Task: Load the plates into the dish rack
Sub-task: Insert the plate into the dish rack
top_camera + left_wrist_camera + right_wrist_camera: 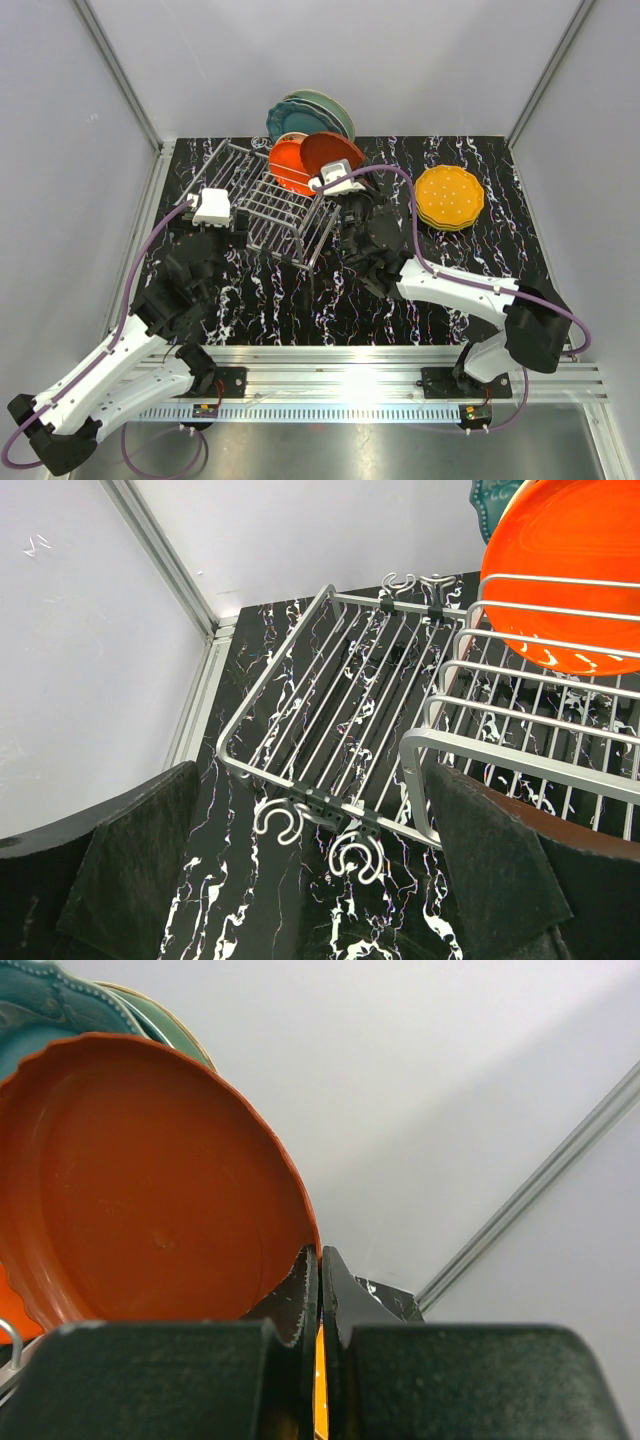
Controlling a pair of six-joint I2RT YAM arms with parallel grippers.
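The silver wire dish rack (268,208) stands at the back left of the table. A dark teal and a mint green plate (312,114) stand on edge at its far end, with a bright orange plate (288,166) in front of them. My right gripper (331,173) is shut on the rim of a darker red-orange plate (331,150), held on edge over the rack beside the orange one. In the right wrist view the jaws (320,1260) pinch that plate's rim (150,1180). My left gripper (215,215) is open and empty at the rack's left, low section (330,710).
A stack of dotted orange-yellow plates (449,197) lies flat at the back right. White walls with metal posts close in the back and sides. The rack's hook ends (350,855) lie below my left fingers (130,865).
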